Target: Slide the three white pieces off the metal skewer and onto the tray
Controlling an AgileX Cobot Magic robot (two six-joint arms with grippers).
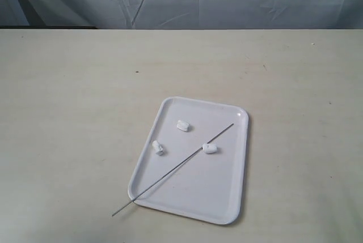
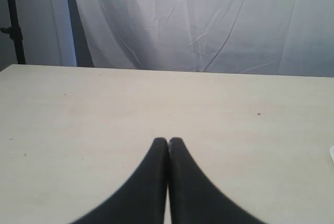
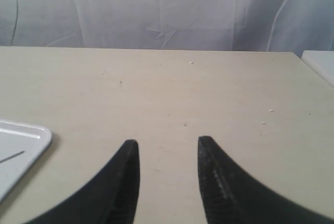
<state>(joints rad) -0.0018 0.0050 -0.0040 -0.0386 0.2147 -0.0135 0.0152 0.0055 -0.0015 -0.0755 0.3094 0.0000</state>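
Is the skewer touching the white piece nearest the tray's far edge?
Apart. The exterior view shows a clear strip of bare tray between the skewer and that piece.

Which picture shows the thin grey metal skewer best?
The exterior view: the thin grey metal skewer lies whole, diagonally across the glossy white rectangular tray, one tip poking past its rim. The right wrist view catches only a short end on the tray's corner; the left wrist view shows none.
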